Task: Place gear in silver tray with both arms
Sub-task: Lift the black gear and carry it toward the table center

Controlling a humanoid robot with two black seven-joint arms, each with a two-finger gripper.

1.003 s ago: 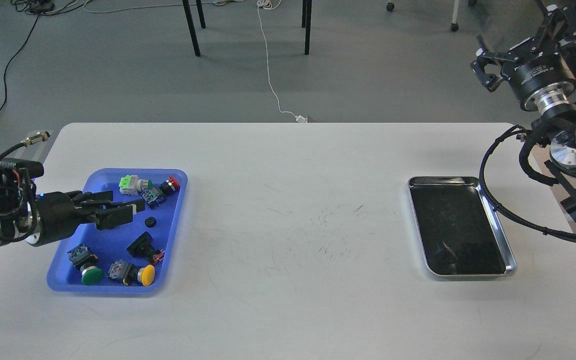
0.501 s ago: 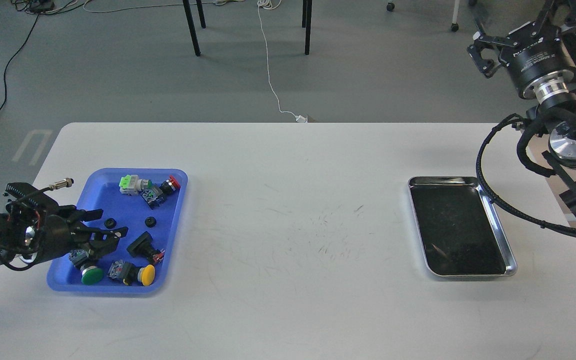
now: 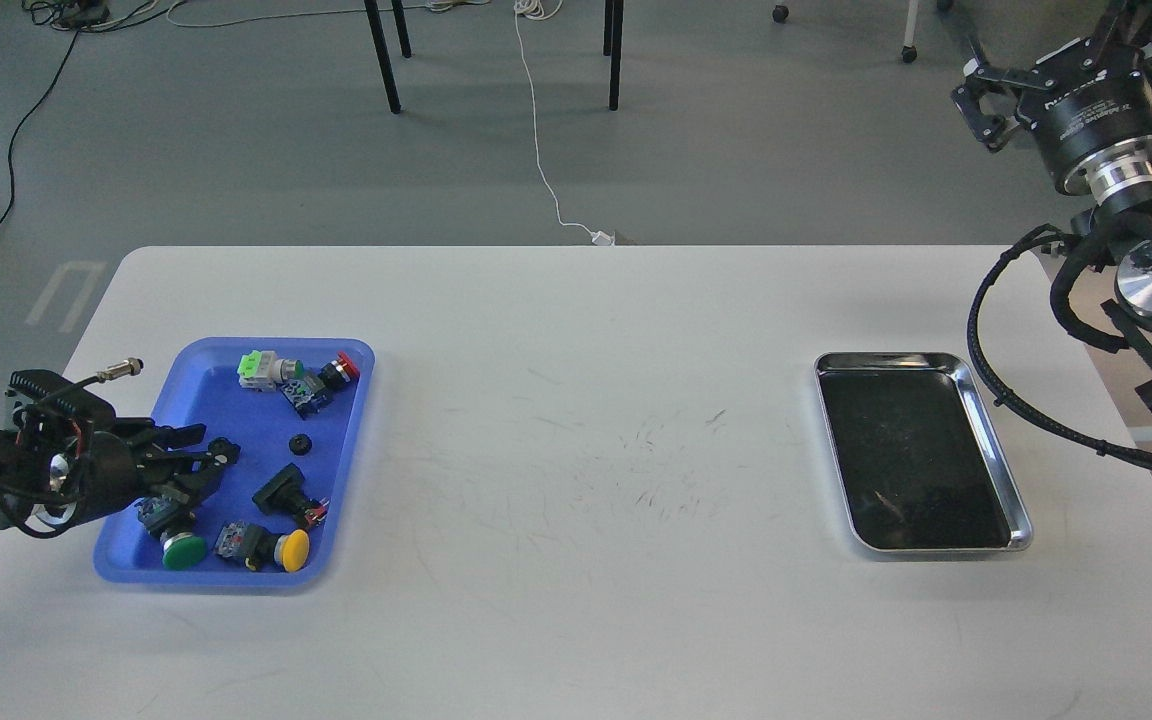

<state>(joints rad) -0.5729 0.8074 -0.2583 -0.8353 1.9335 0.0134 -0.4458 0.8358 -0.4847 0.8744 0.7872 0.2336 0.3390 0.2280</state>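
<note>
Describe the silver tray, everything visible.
The shallow rectangular silver metal tray has rounded corners, a raised polished rim and a dark, reflective, faintly scuffed bottom. It lies flat on the right side of the white table, long side running away from the camera, empty. Nothing touches it; a black cable passes by its far right corner.

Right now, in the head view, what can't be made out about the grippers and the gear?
- Left gripper: dark fingers over the blue tray; whether they are clamped on the small black gear at their tips is not resolvable.
- Right gripper: small and dark at the top right edge, partly cut off; open or shut unclear.
- Silver tray: dark reflective bottom; no contents discernible.
</note>
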